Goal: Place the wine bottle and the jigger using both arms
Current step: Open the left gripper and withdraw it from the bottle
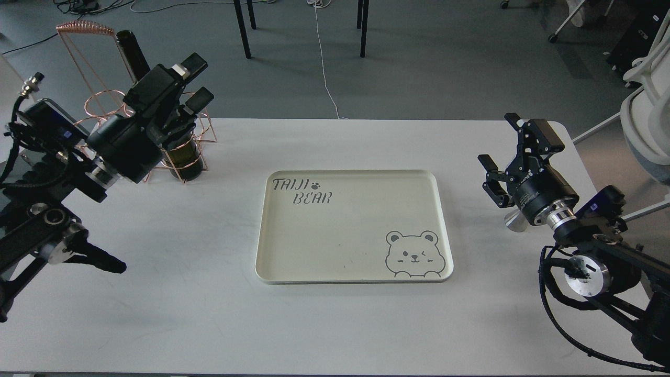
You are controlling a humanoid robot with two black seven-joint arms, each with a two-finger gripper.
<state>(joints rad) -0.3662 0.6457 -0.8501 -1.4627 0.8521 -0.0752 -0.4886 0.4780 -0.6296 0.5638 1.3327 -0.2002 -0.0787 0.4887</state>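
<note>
The dark green wine bottle (pixel 184 157) stands in a copper wire rack (pixel 99 104) at the table's far left. Its neck (pixel 128 47) rises behind my left arm, which hides its middle. My left gripper (pixel 199 78) is open and empty in front of the bottle's upper body, fingers pointing up and right. My right gripper (pixel 501 144) is open and empty near the table's right edge. The shiny jigger (pixel 514 221) peeks out on the table just below and behind the right gripper's wrist, mostly hidden.
A cream tray (pixel 340 235) with a bear drawing lies at the table's middle. A white chair (pixel 646 115) stands off the table's right side. Chair legs and cables are on the floor beyond.
</note>
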